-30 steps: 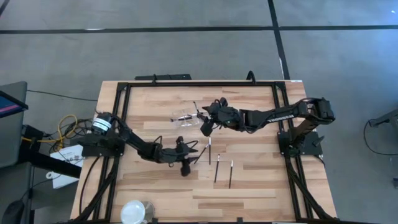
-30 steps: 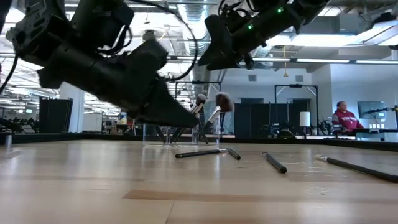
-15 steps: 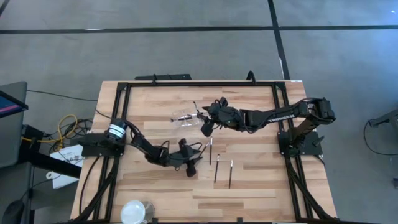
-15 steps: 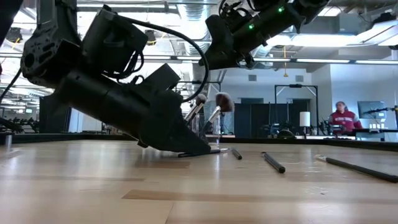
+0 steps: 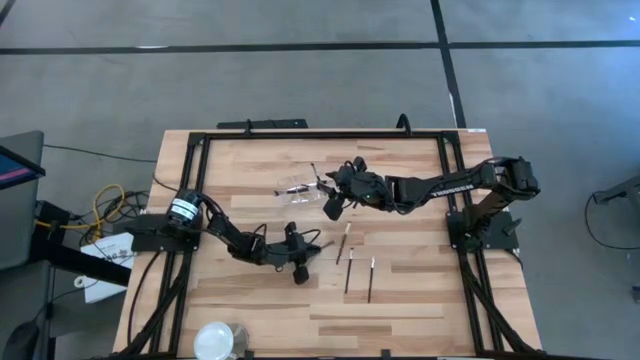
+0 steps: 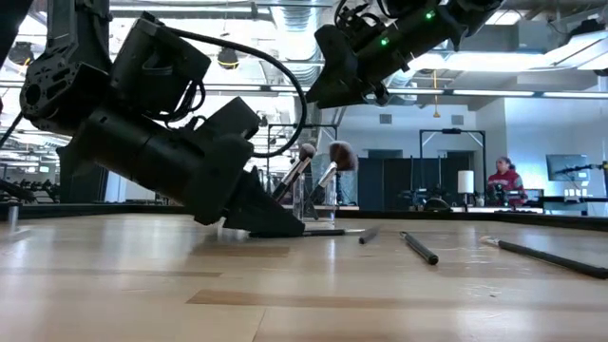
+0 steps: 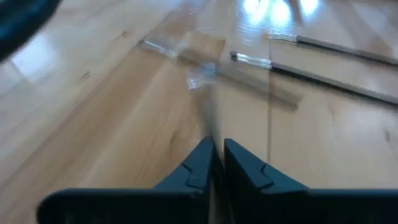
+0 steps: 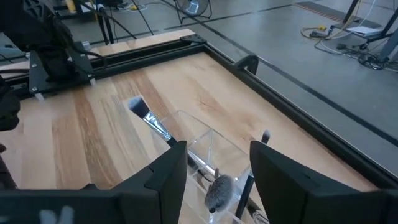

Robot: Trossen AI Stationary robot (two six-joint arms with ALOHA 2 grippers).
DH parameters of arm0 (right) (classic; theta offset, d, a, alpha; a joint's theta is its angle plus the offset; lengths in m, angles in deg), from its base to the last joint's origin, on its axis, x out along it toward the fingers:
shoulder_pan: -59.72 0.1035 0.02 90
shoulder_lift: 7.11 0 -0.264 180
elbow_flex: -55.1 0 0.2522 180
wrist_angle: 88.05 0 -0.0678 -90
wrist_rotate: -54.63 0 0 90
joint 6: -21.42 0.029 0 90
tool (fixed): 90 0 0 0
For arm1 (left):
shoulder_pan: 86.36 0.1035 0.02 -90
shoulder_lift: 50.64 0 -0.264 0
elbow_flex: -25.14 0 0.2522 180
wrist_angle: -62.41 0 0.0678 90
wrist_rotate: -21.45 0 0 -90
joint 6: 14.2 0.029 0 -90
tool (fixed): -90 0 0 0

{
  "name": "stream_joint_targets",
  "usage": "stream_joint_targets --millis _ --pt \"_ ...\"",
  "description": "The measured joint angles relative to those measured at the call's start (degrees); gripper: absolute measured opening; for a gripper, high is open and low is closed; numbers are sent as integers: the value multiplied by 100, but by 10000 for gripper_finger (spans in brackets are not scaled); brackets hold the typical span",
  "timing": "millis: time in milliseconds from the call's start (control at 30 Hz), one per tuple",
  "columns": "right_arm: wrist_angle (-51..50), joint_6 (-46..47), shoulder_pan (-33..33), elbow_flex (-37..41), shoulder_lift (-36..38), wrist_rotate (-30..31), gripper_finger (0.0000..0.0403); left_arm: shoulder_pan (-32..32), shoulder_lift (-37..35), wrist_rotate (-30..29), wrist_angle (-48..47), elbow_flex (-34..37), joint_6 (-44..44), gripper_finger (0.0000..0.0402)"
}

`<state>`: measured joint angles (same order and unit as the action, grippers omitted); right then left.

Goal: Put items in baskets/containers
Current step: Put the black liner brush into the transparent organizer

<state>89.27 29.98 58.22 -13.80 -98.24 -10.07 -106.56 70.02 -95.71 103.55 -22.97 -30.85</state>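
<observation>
Evidently the left gripper (image 5: 299,264) had just been clenched on a brush (image 6: 323,231) near the bench's (image 5: 400,300) middle — the jaws pinched on its thin handle. The right gripper (image 5: 331,205) was held spread above the clear container (image 5: 297,190) — two brushes already inside.

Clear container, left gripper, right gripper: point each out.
clear container (image 8: 208,146): right wrist view, on its transparent side wall.
left gripper (image 7: 217,163): left wrist view, midway between its fingertips, which pinch a thin brush handle.
right gripper (image 8: 214,163): right wrist view, midway between its spread fingertips.
</observation>
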Motion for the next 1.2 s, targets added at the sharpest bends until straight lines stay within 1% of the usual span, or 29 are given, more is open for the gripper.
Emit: stream_joint_targets --millis 100,167,400,500,567,667,733,833,867,1000,1100,1200 --pt "1 -2 -1 0 0 0 164 2 24 59 152 28 154 27" --pt "6 -1 -2 0 0 2 164 2 -48 70 143 30 393 34" --pt "-10 18 -2 0 0 -32 161 144 -352 173 -50 61 476 102" --pt "-15 40 32 2 24 -538 158 223 -182 305 67 63 421 121" --pt "16 7 109 2 95 -876 156 244 -18 335 230 58 417 125" --pt "-78 -195 295 0 209 -1096 152 232 157 253 434 86 418 110" --pt "-154 -560 451 0 210 -1205 149 225 198 300 585 167 416 83" --pt "-345 -1049 704 1 159 -1470 146 256 167 472 815 338 390 24" --pt "-424 -1148 770 1 101 -1558 145 279 129 493 835 387 382 15" --pt "-418 -999 969 160 -328 -1617 142 319 -164 555 731 456 534 13" --pt "-215 -964 962 195 -728 -1613 141 323 -558 593 460 536 895 12" --pt "-161 -966 883 209 -1144 -1612 141 319 -1019 575 221 645 1027 12"
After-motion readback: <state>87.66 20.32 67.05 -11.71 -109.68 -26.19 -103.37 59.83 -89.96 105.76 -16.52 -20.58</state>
